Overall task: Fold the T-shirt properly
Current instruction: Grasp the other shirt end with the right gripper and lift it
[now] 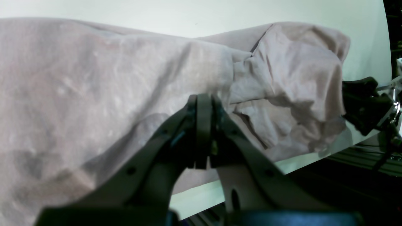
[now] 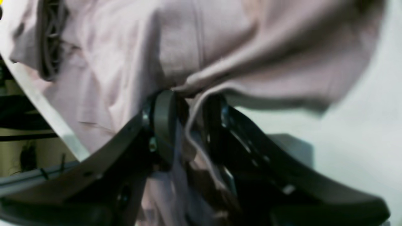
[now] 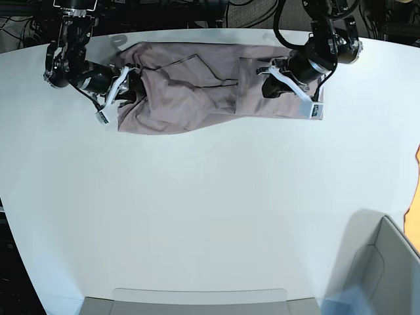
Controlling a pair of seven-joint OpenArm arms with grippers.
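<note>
Base view shows us the T-shirt (image 3: pixel 197 88), a dusty pink one, lying crumpled along the far edge of the white bench (image 3: pixel 210 216), with one of our arms at each end of it. Our right hand (image 2: pixel 188 103) has its jaws part open around a bunched fold of the fabric, and cloth trails down between the fingers (image 2: pixel 163 125). Our left hand (image 1: pixel 204 106) has its jaws pressed together above the cloth, with no fabric caught between them.
</note>
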